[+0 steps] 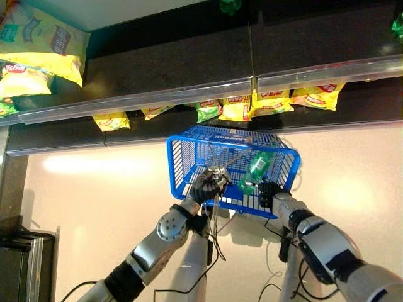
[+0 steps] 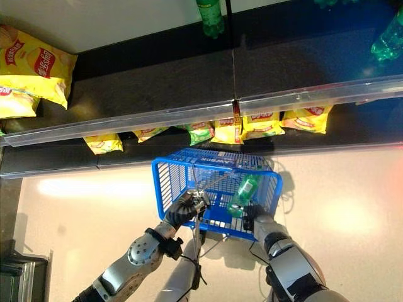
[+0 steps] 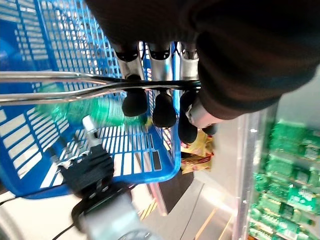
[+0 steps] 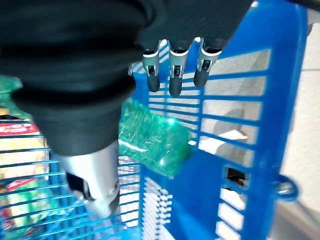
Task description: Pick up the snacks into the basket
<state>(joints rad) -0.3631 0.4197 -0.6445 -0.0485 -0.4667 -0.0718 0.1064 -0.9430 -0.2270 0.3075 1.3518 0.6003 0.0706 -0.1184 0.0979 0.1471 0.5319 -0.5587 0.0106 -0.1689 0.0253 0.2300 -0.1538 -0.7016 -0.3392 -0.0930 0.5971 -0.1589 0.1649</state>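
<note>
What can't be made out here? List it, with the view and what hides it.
1. Right hand: in the eye views its own dark back hides its fingers.
2. Basket contents: in the right wrist view the dark wrist cover and mesh hide most, beyond a green bottle.
3. Snack bags on the lower shelf: the clear shelf rail cuts off their tops.

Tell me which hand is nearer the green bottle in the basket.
Right. The right hand sits at the blue basket's near wall, right beside the green bottle. The left hand is curled round the basket's metal handle, farther from the bottle.
</note>
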